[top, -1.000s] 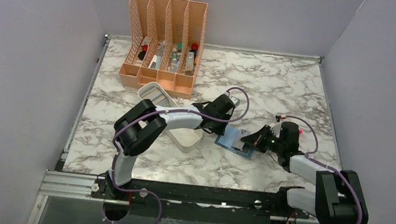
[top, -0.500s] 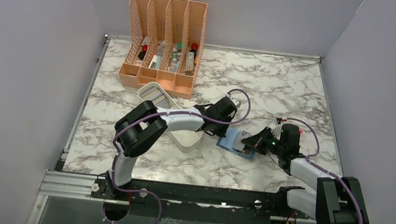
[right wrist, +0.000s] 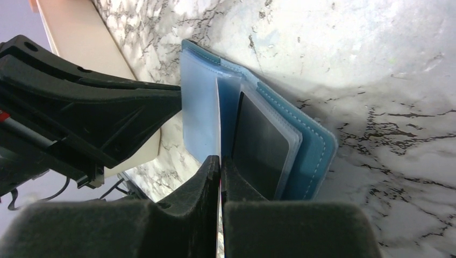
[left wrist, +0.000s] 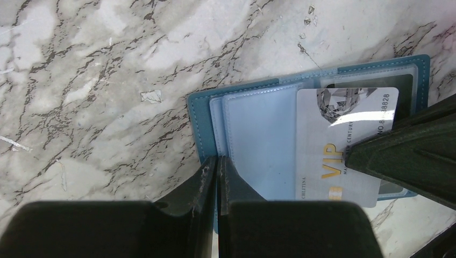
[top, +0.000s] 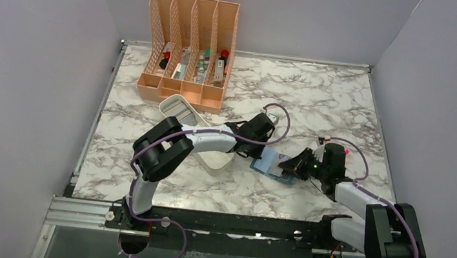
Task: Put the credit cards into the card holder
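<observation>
**Partly covered from above, readable up close**

The left hand and the right hand meet over the teal card holder near the middle of the marble counter. Seen from overhead, they cover only part of it. The wrist views tell more.

The card holder lies open and flat, its lighter blue pockets facing up. The left hand has its fingers pressed together, with the tips at the holder's edge where a pale blue flap begins. I cannot tell whether a layer of that flap sits between them.

The right hand is pinching a credit card. In that hand's own view the card shows only as a thin white line running out from between the pads. It sits between the pale flap and a clear window pocket that looks dark inside. How far the card has gone into any slot is hidden.

On the card's face "VIP" reads plainly in gold, and there is a faceted diamond picture at one end. The small print includes "CENTURY" and a number ending 8828. The rest is either under the right hand or too fine to read.

Further back, a white oblong tray is partly covered by the left arm. A peach mesh organizer stands at the counter's far left. It holds small bottles with red and black caps, whose labels are too small to make out.
</observation>
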`<state>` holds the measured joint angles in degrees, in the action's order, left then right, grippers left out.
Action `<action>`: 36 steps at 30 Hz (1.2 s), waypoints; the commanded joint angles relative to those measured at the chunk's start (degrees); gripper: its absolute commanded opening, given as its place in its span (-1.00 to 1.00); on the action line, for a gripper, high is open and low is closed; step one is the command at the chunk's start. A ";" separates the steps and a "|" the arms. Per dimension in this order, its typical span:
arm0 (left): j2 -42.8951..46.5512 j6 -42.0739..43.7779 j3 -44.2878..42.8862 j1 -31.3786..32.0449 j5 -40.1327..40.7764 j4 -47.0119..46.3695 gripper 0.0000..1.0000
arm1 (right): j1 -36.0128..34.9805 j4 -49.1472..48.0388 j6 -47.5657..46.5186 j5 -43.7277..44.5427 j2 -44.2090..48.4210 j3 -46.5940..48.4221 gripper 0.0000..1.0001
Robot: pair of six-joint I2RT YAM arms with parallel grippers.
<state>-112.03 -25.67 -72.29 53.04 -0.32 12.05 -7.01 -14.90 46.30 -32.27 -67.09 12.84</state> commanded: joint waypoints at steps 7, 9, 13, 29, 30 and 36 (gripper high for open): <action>-2.31 -0.46 0.86 2.37 0.13 4.69 -0.82 | 0.33 -1.23 -1.62 -1.00 -3.42 2.32 -0.85; -2.32 -0.60 0.68 2.48 0.20 4.96 -0.82 | 0.37 -1.45 -2.25 -1.37 -4.06 2.89 -0.84; -2.15 -0.78 0.51 2.58 0.66 5.31 -0.82 | 0.33 -0.94 -4.44 -2.80 -6.57 4.93 -0.84; -2.14 -1.34 0.67 2.78 1.63 6.48 -0.82 | 0.33 23.57 -16.38 12.45 -2.34 14.88 -0.21; -2.04 -1.27 0.73 2.78 1.67 6.45 -0.82 | 0.33 25.24 -16.87 14.15 -1.84 15.63 -0.19; -1.79 -1.21 0.96 2.80 1.70 6.55 -0.82 | 0.33 25.90 -17.68 15.41 -0.08 15.69 -0.23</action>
<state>-112.03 -26.96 -72.64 55.00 1.15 13.15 -6.74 7.38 30.68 -19.94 -68.03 28.10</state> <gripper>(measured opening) 0.091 0.402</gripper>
